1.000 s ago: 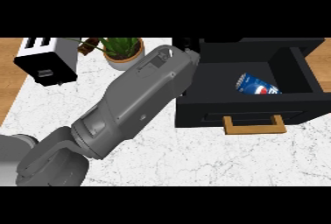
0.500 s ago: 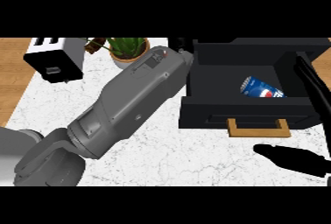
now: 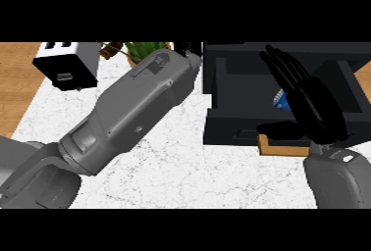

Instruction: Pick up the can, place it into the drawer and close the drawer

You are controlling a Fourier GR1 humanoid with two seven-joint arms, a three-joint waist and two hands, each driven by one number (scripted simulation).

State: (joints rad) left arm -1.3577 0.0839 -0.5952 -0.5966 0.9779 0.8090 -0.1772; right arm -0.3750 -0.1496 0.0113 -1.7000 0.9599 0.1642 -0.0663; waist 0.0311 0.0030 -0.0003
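**Blue can in the open drawer, right hand flat above it**

Open black box-shaped drawer (image 3: 230, 128), pale wooden handle (image 3: 279, 148) on its front wall. Holds one visible thing: the blue can (image 3: 281, 100), down on the drawer floor, just left of the right hand's palm and mostly hidden behind it. Shows only a sliver of blue with a touch of white. No brand or writing readable on it.

Black right hand (image 3: 311, 105) on a grey right forearm (image 3: 340, 176), coming up from the lower right edge. Hangs flat and open over the drawer's right half, fingers (image 3: 286, 66) straight and slightly apart, pointing toward the drawer's back. Thumb (image 3: 279, 130) out to the left, just above the handle. Curls round nothing; cannot tell whether it touches the can.

Grey left forearm (image 3: 130, 117) slanting up from the lower left corner. Only a small black part of the left hand (image 3: 190, 48) showing past its end, by the drawer's far left corner; cannot tell its state.

Left of that hand: a green potted plant (image 3: 141, 49) just beside it, then a boxy black-and-white appliance (image 3: 65, 63). No lettering readable on either. White marbled counter top (image 3: 188, 171) under both forearms.
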